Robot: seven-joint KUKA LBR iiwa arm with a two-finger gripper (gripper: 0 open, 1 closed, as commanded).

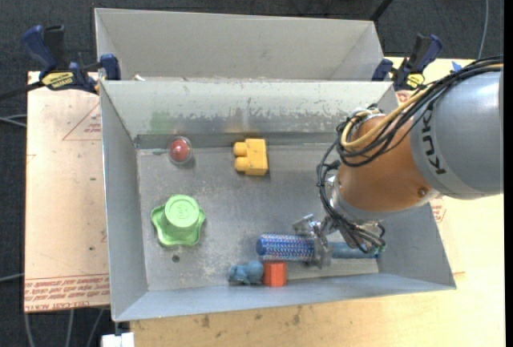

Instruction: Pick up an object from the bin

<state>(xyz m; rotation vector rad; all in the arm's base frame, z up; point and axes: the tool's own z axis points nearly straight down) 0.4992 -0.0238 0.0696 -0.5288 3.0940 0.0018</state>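
I see the arm point(461, 137) bent down from the right, with the tool point(318, 240) low at the near right of the bin point(120, 201). The blue brush point(282, 246) lies at the tool, extending left. I cannot tell whether the tool is open or closed.

In the bin point(122, 201), a ball point(179, 149) lies far left, a toy brick point(251, 157) to its right. A cup point(178, 220) sits nearer, left. A brush point(284, 246) lies near right, a cube point(275, 274) just before it.

Blue bristled brush point(282, 246), flat, near the bin's point(120, 177) front-right wall
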